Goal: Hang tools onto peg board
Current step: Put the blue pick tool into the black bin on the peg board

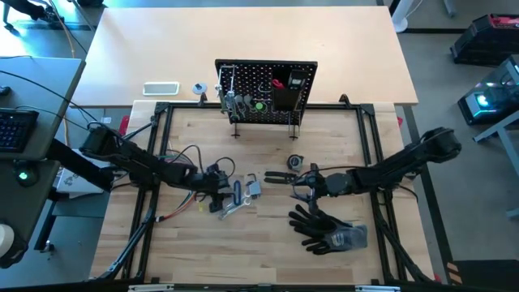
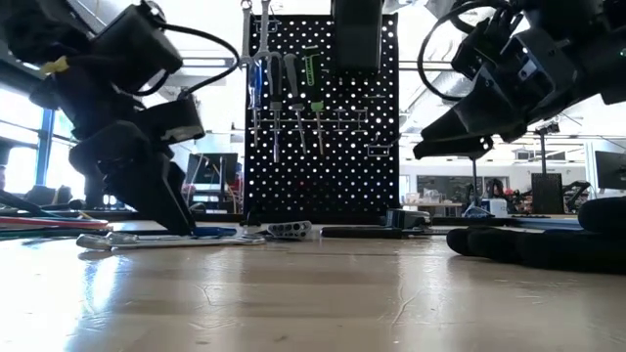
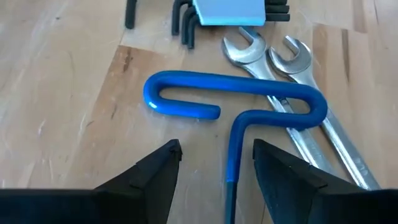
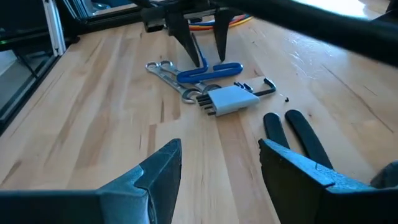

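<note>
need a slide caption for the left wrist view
Left gripper open, straddling the shaft of a blue-handled driver that lies across two silver wrenches on the wooden table.

Bright, even overhead light — low view backlit, arms silhouetted.

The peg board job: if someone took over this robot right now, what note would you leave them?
Left hand: open, low over the blue-handled driver, which lies across two silver wrenches on the table.
Right hand: open, empty, raised above the table near the black pliers and black gloves.
Done: several tools already hang on the peg board.
Left: hang the driver, wrenches, hex key set and pliers.
</note>
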Robot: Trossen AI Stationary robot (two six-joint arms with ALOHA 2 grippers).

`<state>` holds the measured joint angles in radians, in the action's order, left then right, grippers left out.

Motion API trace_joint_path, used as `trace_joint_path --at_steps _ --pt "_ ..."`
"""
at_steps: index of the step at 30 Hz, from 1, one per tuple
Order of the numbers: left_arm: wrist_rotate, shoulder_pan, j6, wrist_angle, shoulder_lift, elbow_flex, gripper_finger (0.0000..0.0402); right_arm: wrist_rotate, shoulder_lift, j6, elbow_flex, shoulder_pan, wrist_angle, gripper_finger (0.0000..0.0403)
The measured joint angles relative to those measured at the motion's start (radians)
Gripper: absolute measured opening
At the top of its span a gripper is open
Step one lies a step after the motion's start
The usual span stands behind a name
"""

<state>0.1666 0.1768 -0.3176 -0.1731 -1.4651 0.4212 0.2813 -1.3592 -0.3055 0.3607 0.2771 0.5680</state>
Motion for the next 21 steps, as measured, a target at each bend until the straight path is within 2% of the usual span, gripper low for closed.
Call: trace_joint_path --at_steps 4,8,14,21 --pt "0.020 0.000 -0.009 -0.029 -0.007 -0.030 0.0188 0.000 -0.045 0.011 0.000 -0.002 0.070 0.0207" --pt "0.030 0.001 0.017 -0.037 -0.014 -0.032 0.0157 0.001 -0.074 0.018 0.001 -0.002 0.136 0.0207" --pt "0.050 0.001 0.068 -0.039 -0.016 -0.033 0.0115 0.001 -0.084 0.018 0.001 -0.002 0.155 0.0207" --pt "0.068 0.002 0.106 -0.043 -0.017 -0.033 0.0099 0.017 -0.084 0.018 0.000 -0.002 0.155 0.0207"
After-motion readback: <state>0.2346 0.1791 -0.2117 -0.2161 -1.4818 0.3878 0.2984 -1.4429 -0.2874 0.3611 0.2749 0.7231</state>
